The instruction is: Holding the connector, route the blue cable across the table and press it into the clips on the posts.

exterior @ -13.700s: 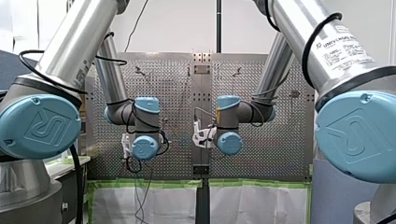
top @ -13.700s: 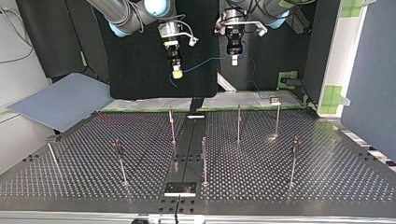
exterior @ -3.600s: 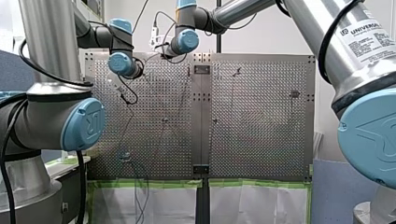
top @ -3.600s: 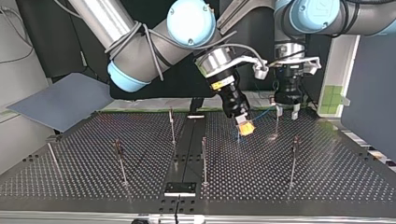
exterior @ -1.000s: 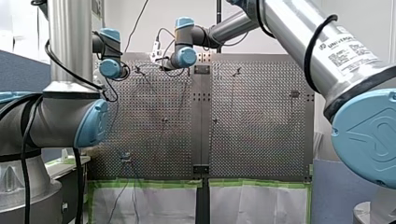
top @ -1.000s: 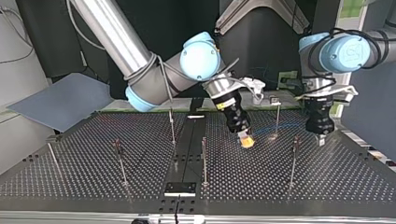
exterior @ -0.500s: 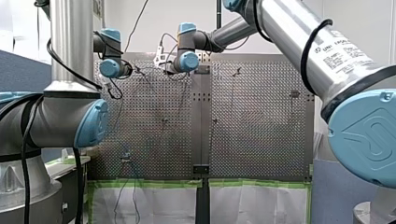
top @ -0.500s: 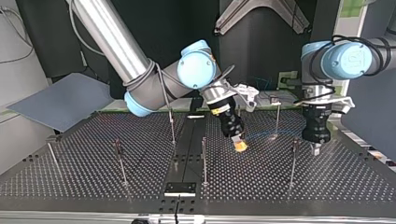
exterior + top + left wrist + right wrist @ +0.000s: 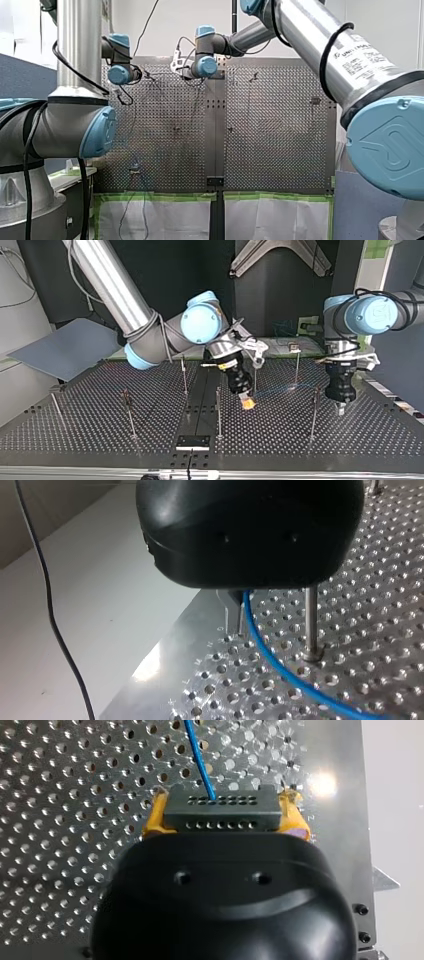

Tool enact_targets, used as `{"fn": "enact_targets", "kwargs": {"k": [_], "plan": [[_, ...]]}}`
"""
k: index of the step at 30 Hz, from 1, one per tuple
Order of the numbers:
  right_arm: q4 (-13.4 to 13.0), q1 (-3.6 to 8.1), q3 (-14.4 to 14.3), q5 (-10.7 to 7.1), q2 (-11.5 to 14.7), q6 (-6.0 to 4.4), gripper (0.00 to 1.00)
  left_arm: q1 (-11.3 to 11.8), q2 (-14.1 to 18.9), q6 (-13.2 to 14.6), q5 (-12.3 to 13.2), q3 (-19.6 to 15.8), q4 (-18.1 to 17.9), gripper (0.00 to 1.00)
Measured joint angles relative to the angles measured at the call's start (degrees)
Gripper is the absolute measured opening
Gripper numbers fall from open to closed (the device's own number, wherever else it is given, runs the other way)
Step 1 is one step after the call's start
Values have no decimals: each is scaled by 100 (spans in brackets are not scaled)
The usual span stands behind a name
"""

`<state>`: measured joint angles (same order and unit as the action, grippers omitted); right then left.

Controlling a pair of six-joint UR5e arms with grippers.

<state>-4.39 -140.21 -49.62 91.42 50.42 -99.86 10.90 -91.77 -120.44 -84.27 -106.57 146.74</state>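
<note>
The connector, a dark grey block with two rows of small holes, sits clamped between the yellow pads of the right gripper. The thin blue cable leaves its far row and curves just beside a post

Blue cable partly behind black housing of my left end effector, far end beyond the edge.

A white wall rises behind the perforated metal desk in the front view. White sheeting edged with green tape runs along the desk's near edge. In the top view, black panels form the backdrop. A blue-grey board lies tilted at the left, and a blue-grey partition stands at the right.
</note>
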Motion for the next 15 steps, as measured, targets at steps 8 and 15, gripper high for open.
{"fn": "enact_targets", "kwargs": {"k": [8, 15], "plan": [[-9, 111, 42, -38, -10, 0, 0, 186, -166, -122, 42, 105, -164, 1], [-10, 180, 43, -109, -21, 0, 0, 384, -229, -166, 281, 136, -226, 1]]}}
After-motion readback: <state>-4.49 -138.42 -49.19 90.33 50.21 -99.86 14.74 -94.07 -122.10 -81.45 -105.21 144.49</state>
